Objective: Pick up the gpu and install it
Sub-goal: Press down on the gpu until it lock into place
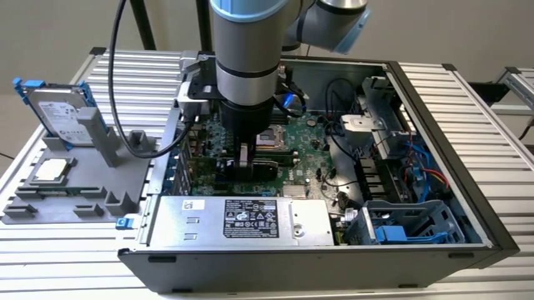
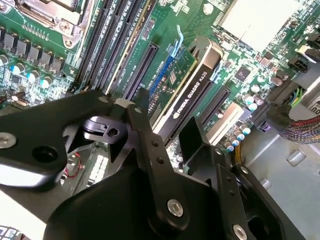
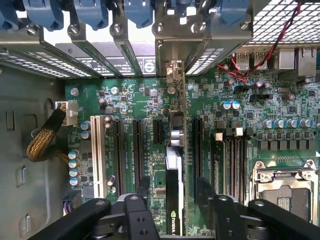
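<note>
Hand (image 2: pixel 172 132) open at gpu (image 2: pixel 192 80) top edge, fingers (image 3: pixel 205 192) on either side of card. Gpu stands on edge inside open computer case (image 1: pixel 434 81), over motherboard (image 3: pixel 125 100) expansion slots, bracket end toward rear slot covers (image 3: pixel 125 55). Cannot tell whether card edge sits in slot. Risk: card edge off slot line or tilted, push bends contacts or board; bracket catching on rear frame.

Hidden and cut-off parts
The gripper (image 1: pixel 244 164) covers most of the gpu (image 1: pixel 260 167) in the exterior view; its fingertips are hidden.
</note>
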Motion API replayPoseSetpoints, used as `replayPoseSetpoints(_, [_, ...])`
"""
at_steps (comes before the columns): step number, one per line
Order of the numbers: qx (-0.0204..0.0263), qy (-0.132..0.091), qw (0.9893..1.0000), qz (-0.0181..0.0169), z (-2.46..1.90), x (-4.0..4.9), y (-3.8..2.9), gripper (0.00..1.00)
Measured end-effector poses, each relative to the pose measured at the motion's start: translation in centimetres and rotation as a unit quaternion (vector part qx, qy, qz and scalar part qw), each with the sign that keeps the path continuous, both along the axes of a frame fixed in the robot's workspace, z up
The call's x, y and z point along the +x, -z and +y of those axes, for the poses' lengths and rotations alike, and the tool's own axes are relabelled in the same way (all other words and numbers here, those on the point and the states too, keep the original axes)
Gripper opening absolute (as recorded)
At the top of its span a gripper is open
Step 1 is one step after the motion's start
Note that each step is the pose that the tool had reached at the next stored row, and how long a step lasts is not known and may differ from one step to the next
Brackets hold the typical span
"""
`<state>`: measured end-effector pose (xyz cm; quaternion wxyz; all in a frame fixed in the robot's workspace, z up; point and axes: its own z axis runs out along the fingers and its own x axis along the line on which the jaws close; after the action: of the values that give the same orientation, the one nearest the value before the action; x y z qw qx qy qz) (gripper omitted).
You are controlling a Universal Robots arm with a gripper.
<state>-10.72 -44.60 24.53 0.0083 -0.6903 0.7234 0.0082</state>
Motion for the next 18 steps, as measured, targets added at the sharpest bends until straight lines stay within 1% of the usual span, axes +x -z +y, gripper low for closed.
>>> replayPoseSetpoints(1, [0.0001, 0.000, 1.0000, 0.0000, 0.00, 0.00, -0.02, 1.00])
replayPoseSetpoints(2, [0.0001, 0.000, 1.0000, 0.0000, 0.00, -0.01, -0.30, 1.00])
replayPoseSetpoints(11, [-0.0001, 0.000, 1.0000, 0.0000, 0.00, 0.00, -4.34, 1.00])
replayPoseSetpoints(12, [-0.0002, 0.000, 1.0000, 0.0000, 0.00, 0.00, -4.51, 1.00])
replayPoseSetpoints(13, [0.0000, 0.000, 1.0000, -0.0001, 0.00, 0.01, -4.50, 1.00])
replayPoseSetpoints(14, [0.0000, 0.000, 1.0000, -0.0002, 0.00, 0.00, -4.50, 0.00])
replayPoseSetpoints(18, [0.0000, 0.000, 1.0000, -0.0001, 0.00, 0.00, -4.53, 0.00])
